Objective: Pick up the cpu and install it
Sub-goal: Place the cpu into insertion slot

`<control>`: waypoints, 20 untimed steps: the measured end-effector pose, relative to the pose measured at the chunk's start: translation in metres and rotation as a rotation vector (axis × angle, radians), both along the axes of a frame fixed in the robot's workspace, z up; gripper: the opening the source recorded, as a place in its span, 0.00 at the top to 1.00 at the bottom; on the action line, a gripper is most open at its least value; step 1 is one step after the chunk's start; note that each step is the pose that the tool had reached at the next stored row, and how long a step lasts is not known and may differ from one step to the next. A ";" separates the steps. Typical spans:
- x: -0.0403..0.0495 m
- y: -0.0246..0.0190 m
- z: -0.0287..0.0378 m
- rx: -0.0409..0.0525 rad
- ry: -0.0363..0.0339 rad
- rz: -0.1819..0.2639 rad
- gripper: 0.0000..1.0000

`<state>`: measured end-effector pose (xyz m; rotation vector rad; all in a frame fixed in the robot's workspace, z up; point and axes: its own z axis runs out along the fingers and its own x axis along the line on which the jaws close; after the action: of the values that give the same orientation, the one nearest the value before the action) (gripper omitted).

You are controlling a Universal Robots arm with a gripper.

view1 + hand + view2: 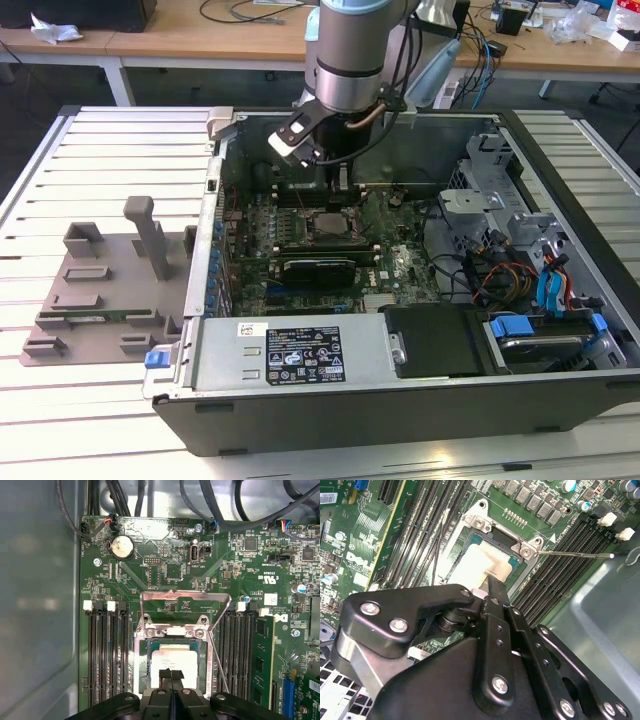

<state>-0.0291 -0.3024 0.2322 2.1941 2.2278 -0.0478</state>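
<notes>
The cpu [172, 656] lies flat in its socket on the green motherboard, its pale shiny metal top facing up; it also shows in the second wrist view, cpu [479, 562]. My gripper [170, 674] hangs just over the chip's edge with its two black fingers [496, 587] pressed together and nothing between them. Whether the tips touch the chip's top I cannot tell. In the exterior view the arm reaches down into the open computer case [560, 190], and the gripper [338, 178] sits just above the socket [325, 226].
The socket's metal retention frame [185, 598] is swung open and its thin lever rod [575, 555] sticks out sideways. Black memory slots [107, 655] flank the socket. A long black card [320, 268] lies nearer the front. A grey fixture tray [100, 290] with posts stands at the exterior view's left.
</notes>
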 end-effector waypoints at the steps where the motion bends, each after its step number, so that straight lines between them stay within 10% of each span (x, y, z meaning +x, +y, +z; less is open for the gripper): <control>1: 0.0000 0.0000 0.0008 0.0000 0.0000 0.000 0.89; 20: 0.0000 0.0000 0.0266 0.0000 0.0000 0.000 0.89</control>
<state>-0.0291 -0.3024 0.2588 2.1941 2.2278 -0.0478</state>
